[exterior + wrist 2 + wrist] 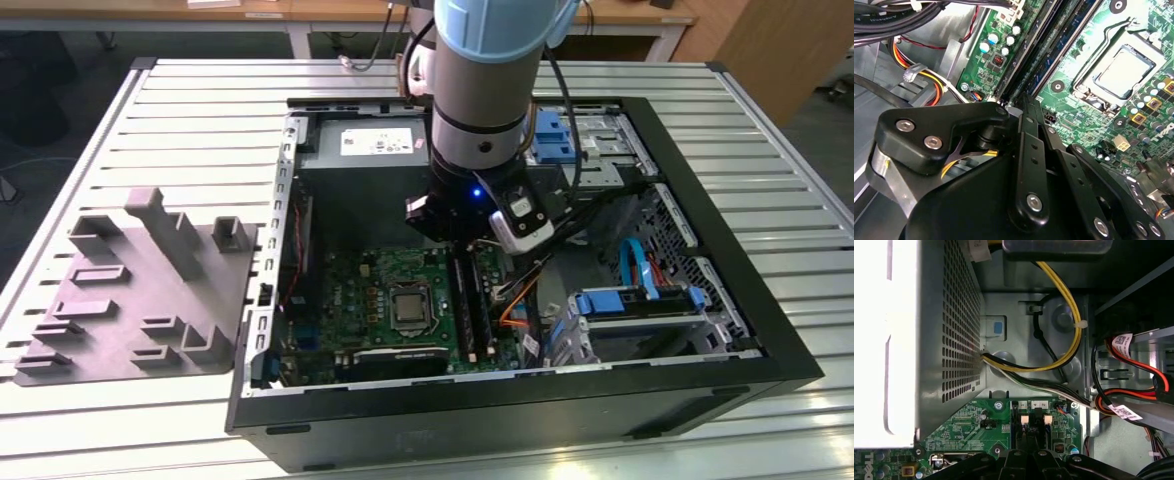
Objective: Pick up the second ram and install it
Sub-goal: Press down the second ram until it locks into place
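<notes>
Misalignment is the main risk here. The gripper (461,240) sits low inside the open computer case (747,300), right over the memory slots (467,300) at about three o'clock from the processor socket (407,305) in the exterior view. In the second wrist view its fingers (1026,145) look drawn narrow, though whether they clamp the second ram I cannot tell; a dark blue board (1064,45) lies along the slots. Pressing off-axis could leave the stick unseated, and loose cables (1064,315) nearby could snag.
</notes>
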Available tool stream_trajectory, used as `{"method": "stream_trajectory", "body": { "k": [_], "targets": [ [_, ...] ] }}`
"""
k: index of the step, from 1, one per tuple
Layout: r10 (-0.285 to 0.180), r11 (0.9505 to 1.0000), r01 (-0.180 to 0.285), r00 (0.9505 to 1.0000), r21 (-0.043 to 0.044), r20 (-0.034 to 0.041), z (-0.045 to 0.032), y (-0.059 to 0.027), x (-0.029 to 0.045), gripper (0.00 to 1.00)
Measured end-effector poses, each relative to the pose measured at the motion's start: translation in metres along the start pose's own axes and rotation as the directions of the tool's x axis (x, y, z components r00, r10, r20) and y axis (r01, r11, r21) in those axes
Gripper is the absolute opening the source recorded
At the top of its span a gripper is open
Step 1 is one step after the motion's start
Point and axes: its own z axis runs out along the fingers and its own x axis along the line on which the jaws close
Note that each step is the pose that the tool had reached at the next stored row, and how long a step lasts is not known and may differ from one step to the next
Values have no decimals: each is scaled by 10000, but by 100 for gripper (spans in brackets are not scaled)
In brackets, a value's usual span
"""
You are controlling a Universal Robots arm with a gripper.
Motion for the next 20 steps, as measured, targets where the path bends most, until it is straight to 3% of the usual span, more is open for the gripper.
{"method": "stream_trajectory", "body": {
  "k": [7, 16, 20],
  "targets": [
    [0, 10000, 0, 10000, -8, 4, -10, 1, -1, 11],
    [0, 10000, 0, 10000, 1, 0, -199, 10, -6, 11],
    [-1, 10000, 1, 10000, 4, 1, -228, 12, -7, 11]
  ]
}}
